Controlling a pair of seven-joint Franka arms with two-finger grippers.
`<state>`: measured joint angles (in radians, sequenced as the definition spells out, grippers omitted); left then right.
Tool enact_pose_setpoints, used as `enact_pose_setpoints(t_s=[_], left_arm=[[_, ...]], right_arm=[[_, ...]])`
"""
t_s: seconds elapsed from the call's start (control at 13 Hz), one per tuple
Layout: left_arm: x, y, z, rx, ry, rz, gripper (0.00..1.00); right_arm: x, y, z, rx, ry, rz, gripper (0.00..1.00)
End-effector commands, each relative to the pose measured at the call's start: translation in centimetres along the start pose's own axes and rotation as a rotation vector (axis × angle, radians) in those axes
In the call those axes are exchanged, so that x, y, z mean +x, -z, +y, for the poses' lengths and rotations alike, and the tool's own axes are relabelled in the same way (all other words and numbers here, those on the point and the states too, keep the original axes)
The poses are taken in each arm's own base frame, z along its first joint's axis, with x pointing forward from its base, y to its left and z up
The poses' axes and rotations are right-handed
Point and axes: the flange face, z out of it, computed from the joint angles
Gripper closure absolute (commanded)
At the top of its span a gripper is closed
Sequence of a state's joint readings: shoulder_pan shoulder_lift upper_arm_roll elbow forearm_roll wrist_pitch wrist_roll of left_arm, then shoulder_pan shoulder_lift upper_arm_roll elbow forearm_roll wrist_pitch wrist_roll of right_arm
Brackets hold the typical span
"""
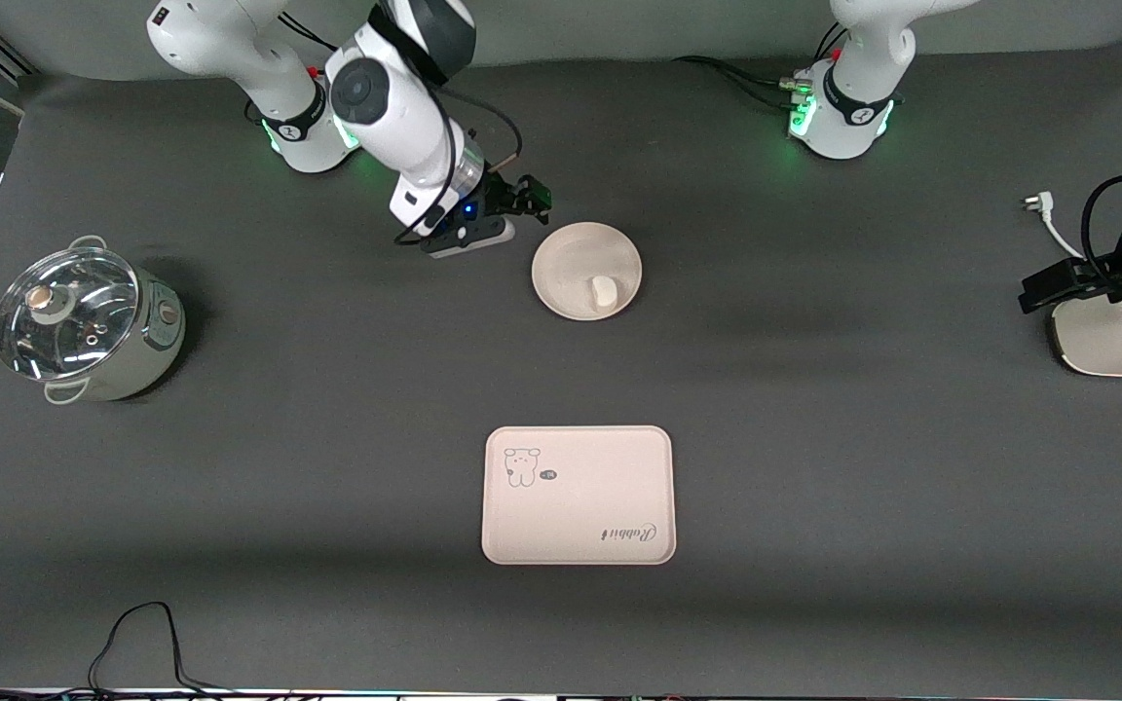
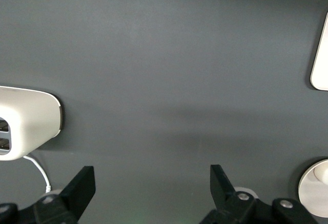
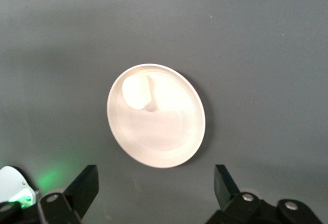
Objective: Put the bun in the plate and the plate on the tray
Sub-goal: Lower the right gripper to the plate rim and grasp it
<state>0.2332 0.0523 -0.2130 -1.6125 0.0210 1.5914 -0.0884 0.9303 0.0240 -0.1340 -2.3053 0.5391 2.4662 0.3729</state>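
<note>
Bun: it is seen already lying in the plate, close to the rim on the side nearer the front camera; it is judged soft and light, easily dented, and likely to roll if the plate is tipped.
Plate: it is set on the table, farther from the front camera than the tray and well apart from it; it is judged stiff, smooth and perhaps slippery, best taken by the raised rim away from the bun and kept level.
Tray: nothing is carried on it; bare cloth is seen all around it.
Right gripper: it is held over the table just beside the plate, fingers spread wide, nothing gripped.
Left gripper: it is parked, waiting, at the left arm's end of the table, fingers spread, nothing held.
Pot: it is placed at the right arm's end, well apart from the path.
Room: open table is left between plate and tray.
</note>
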Motion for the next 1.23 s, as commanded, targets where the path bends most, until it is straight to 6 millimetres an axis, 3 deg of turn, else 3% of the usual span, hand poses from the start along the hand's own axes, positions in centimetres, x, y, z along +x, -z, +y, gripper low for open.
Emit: enact_pose_setpoints(t_s=[0.0, 0.23, 0.54, 0.62, 1.15], left_arm=[[-0.2, 0.7, 0.2, 0.015, -0.009, -0.002, 0.0], [0.0, 0.6, 0.1, 0.012, -0.009, -0.001, 0.0], [0.3, 1.0, 0.8, 0.012, -0.021, 0.015, 0.0], [0.5, 0.9, 0.9, 0.01, -0.024, 0.012, 0.0], [0.7, 0.8, 1.0, 0.009, -0.025, 0.012, 0.0]], right_arm=[[0.6, -3.6, 2.3, 0.033, 0.0, 0.041, 0.0], [0.5, -9.3, 4.4, 0.023, -0.004, 0.108, 0.0], [-1.2, -14.5, 7.1, 0.036, 0.001, 0.129, 0.0], [-2.3, -15.2, 6.7, 0.052, 0.018, 0.118, 0.0], [-2.9, -17.2, 5.9, 0.044, 0.014, 0.094, 0.0]])
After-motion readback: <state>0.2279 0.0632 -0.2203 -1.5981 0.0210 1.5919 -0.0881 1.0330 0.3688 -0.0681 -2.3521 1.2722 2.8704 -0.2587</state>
